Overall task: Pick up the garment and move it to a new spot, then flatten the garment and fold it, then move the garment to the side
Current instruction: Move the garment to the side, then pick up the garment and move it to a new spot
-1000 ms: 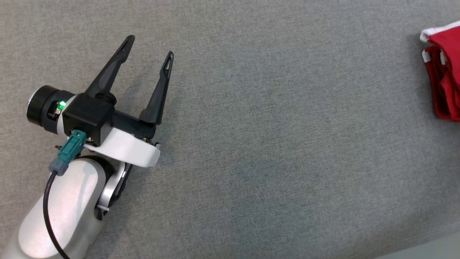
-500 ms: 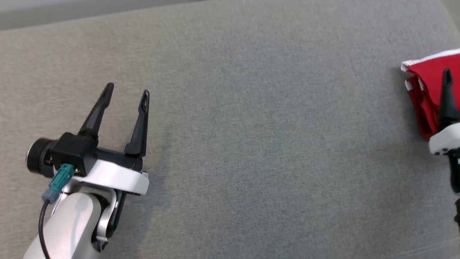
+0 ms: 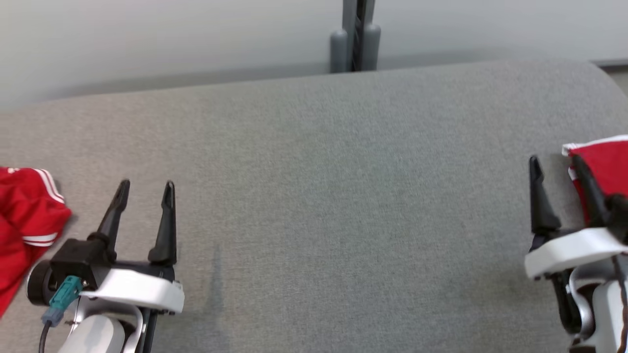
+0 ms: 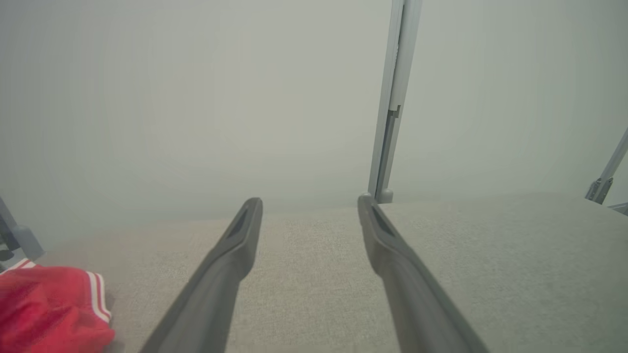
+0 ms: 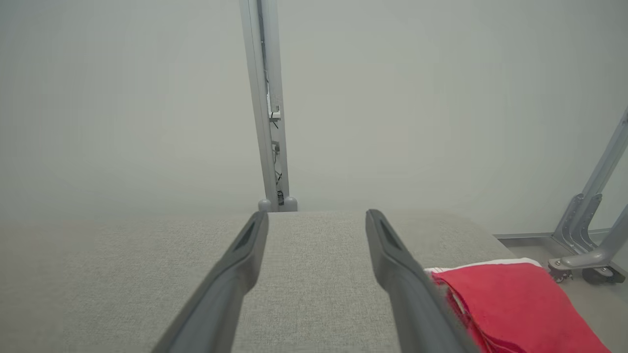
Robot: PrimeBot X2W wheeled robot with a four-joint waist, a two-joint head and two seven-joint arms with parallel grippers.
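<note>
A crumpled red garment (image 3: 24, 220) with white stripes lies on the grey fabric surface (image 3: 314, 196) at the far left, also low left in the left wrist view (image 4: 49, 309). My left gripper (image 3: 145, 185) hovers just right of it, open and empty (image 4: 309, 202). A second red garment (image 3: 603, 166), folded with a white trim, rests at the right edge. My right gripper (image 3: 554, 161) is open and empty beside this folded pile, with its right finger over the pile's left border. In the right wrist view the folded garment (image 5: 515, 304) lies right of the gripper (image 5: 317, 214).
A grey post (image 3: 355, 34) rises behind the surface's far edge against a pale wall. Metal frame legs (image 5: 588, 235) stand on the floor past the surface's rounded right end.
The head camera has tilted up, so the far edge, wall, left garment and right gripper came into sight. The left gripper's fingers now point straighter ahead. Both grippers stayed open.
</note>
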